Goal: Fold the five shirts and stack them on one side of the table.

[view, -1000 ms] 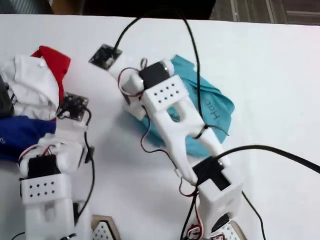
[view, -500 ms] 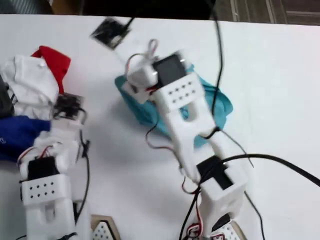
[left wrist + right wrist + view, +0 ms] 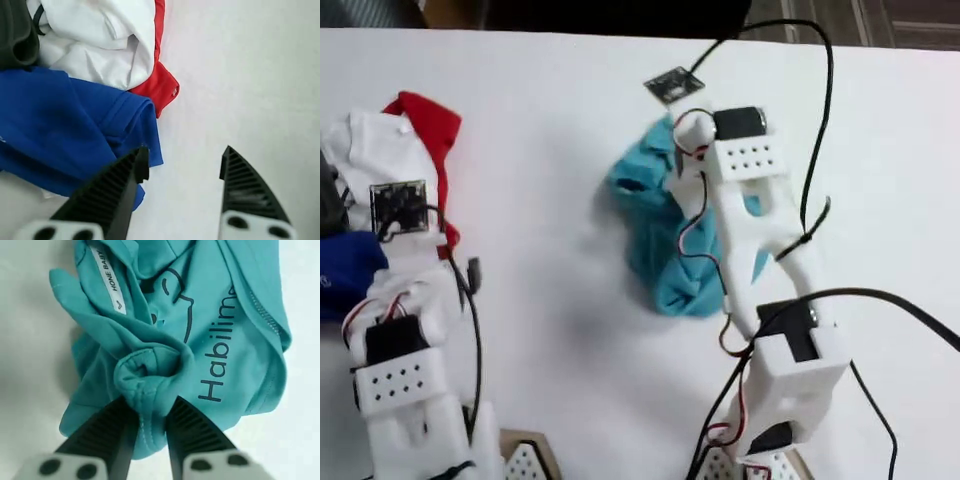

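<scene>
A teal shirt (image 3: 660, 240) lies bunched near the table's middle, under the right arm (image 3: 750, 200). In the right wrist view my right gripper (image 3: 148, 412) is shut on a rolled fold of the teal shirt (image 3: 200, 315), with the rest of the cloth spread beyond it. A pile at the left edge holds a white shirt (image 3: 375, 160), a red shirt (image 3: 432, 125), a blue shirt (image 3: 345, 275) and a dark one (image 3: 328, 205). My left gripper (image 3: 184, 159) hangs open over bare table, just beside the blue shirt (image 3: 60, 125) and the red shirt's hem (image 3: 161, 89).
The white table (image 3: 540, 330) has free room between the two arms and to the far right. Black cables (image 3: 820, 90) loop over the right arm. The arm bases (image 3: 525, 462) stand at the front edge.
The right arm has swung right and toward the back with the teal shirt in its grip, dragging and bunching it. The left arm has shifted left toward the pile.
</scene>
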You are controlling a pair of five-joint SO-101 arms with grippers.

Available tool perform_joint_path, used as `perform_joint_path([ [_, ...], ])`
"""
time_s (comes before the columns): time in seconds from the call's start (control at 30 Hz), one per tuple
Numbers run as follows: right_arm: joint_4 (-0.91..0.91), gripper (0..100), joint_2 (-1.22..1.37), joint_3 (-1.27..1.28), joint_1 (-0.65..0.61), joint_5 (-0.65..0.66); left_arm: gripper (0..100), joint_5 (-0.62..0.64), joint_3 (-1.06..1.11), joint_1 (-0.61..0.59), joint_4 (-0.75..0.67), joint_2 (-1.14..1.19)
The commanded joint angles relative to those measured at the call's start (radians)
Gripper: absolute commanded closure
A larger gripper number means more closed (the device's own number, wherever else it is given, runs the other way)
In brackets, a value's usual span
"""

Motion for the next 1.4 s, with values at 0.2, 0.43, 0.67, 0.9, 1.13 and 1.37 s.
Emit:
perform_joint_path([
  [0.2, -0.012, 96.4, -0.165, -0.031, -0.005, -0.005, 75, 0.009, 0.004, -0.167, -0.017, -0.018],
  [0.43, 0.005, 64.8, -0.268, -0.11, -0.059, -0.005, 75, 0.009, 0.004, -0.164, -0.017, -0.018],
  [0.67, 0.001, 58.7, -0.246, -0.091, -0.093, -0.005, 75, 0.009, 0.005, -0.169, -0.017, -0.018],
  [0.9, -0.082, 58.7, -0.058, -0.089, -0.2, -0.005, 75, 0.009, 0.005, -0.169, -0.017, -0.018],
  [1.13, -0.12, 58.7, 0.177, -0.176, -0.214, -0.005, 75, 0.009, 0.004, -0.17, 0.008, -0.018],
  [1.37, -0.035, 58.7, 0.309, -0.338, -0.211, -0.005, 75, 0.011, 0.036, -0.17, 0.028, -0.018],
])
